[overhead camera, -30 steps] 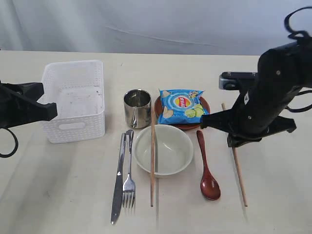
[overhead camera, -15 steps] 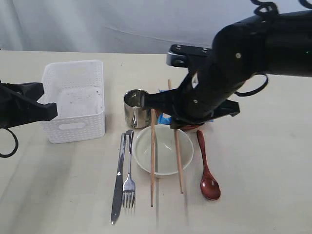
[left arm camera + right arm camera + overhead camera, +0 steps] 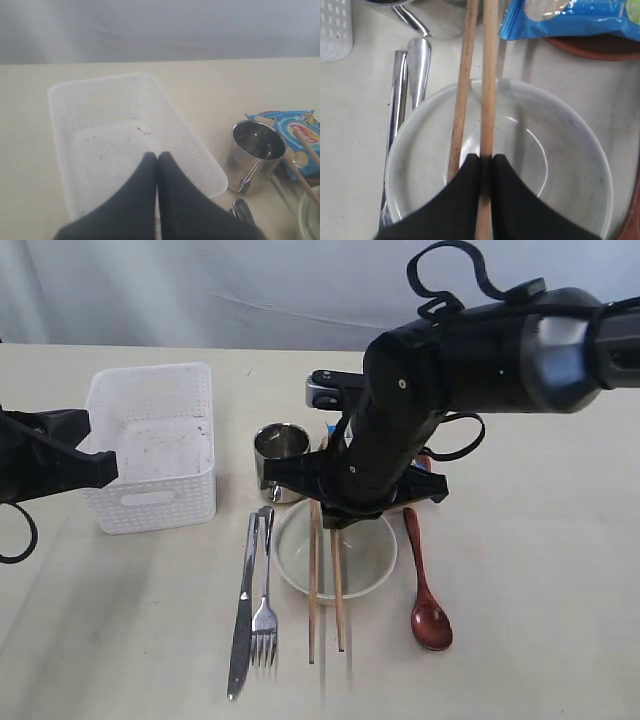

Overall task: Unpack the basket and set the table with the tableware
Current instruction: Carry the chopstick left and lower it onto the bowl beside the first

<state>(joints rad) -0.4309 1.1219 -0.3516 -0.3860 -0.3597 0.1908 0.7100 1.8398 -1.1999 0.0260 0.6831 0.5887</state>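
We see a thin brown chopstick held across the cream bowl, just beside its twin, pinched between the fingers of our right gripper, whose arm bends down over the middle, while the left gripper hangs closed and empty by the white basket.
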